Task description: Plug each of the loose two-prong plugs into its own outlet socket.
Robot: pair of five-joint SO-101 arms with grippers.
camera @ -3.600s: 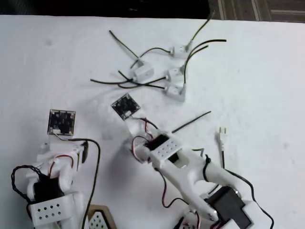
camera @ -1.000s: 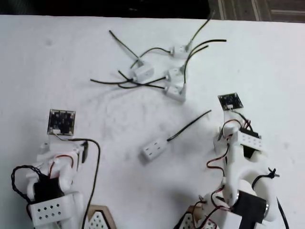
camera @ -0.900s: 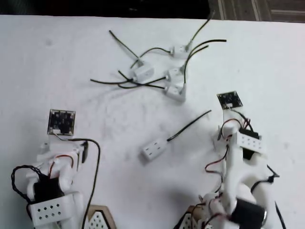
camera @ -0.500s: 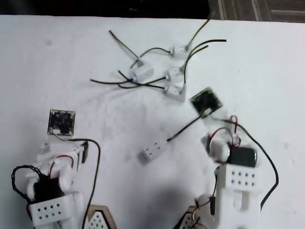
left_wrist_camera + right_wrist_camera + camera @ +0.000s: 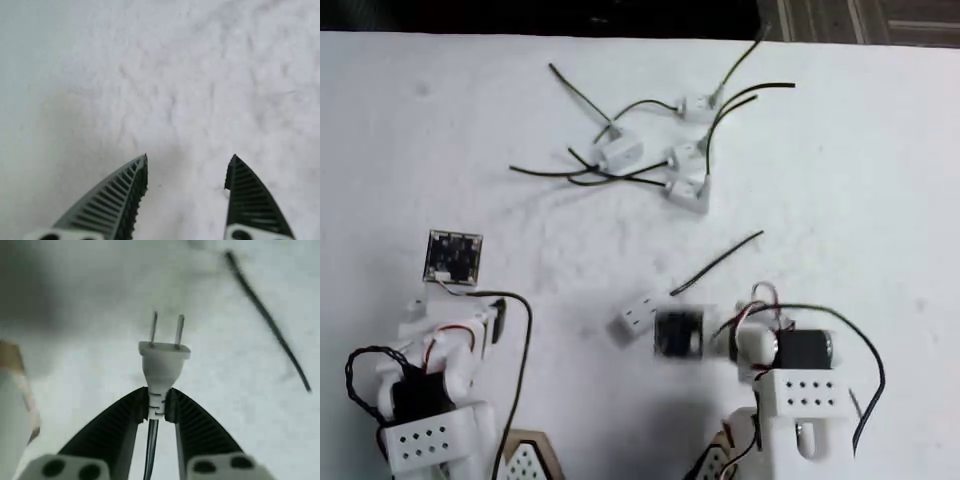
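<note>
Right wrist view: right gripper (image 5: 159, 392) clenched on two-prong plug (image 5: 162, 362), cord (image 5: 150, 440) mostly hidden; left gripper (image 5: 189, 157) released.

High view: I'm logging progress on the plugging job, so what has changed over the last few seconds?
The right arm swung from the middle out to the right, where a loose plug lay, took it, and swung back toward the white outlet block. Its pincer is now shut on the plug, prongs pointing away from it. The left arm and the far tangle of cords stayed put.
</note>
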